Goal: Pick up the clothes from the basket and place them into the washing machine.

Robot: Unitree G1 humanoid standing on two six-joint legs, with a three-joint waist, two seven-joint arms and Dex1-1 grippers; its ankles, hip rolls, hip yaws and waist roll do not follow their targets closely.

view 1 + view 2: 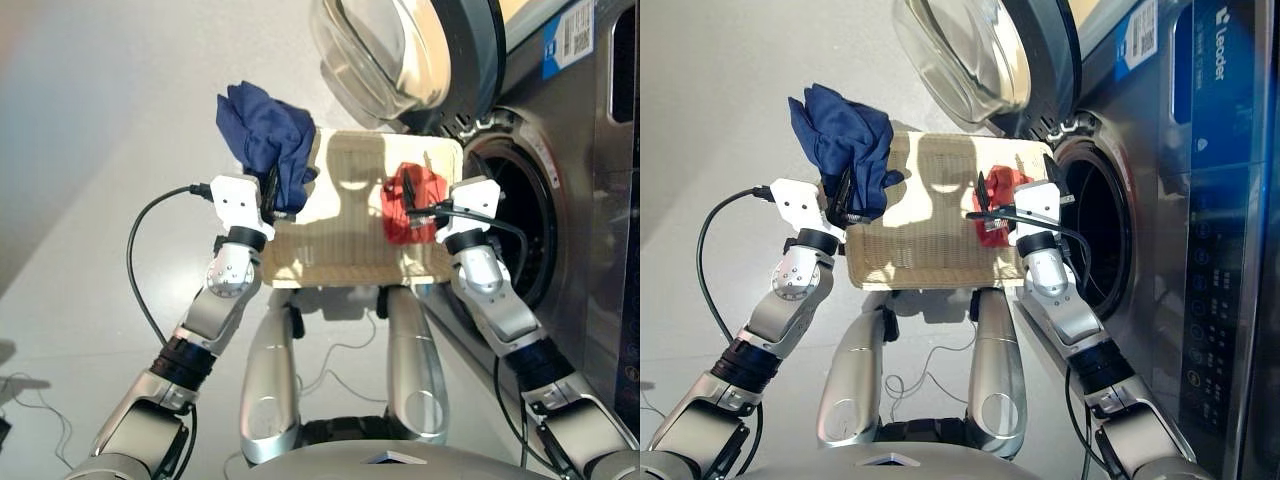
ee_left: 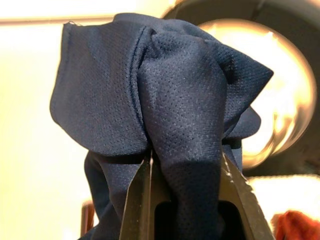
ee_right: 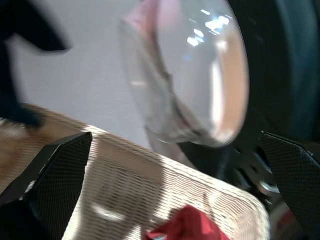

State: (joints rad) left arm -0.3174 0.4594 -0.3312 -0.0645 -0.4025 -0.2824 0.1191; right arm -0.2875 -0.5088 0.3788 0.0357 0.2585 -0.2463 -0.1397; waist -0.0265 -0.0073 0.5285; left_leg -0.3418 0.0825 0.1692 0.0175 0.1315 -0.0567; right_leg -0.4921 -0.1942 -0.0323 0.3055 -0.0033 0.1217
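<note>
Pinching the navy garment [image 1: 265, 135] above the basket's [image 1: 340, 255] far-left corner, the left tool [image 2: 185, 185] holds it bunched — the right tool [image 3: 175, 170] hangs spread over the red-orange garment [image 1: 412, 203], near the washing machine's [image 1: 570, 200] open drum.

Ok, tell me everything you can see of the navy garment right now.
The navy garment is a small piece of dark blue, fine-mesh fabric, bunched into folds. The left gripper is shut on its lower part, holding it lifted above the left end of the cream basket, the loose folds billowing up past the fingers. Only the gripper visibly touches it. It is outside the washing machine.
</note>
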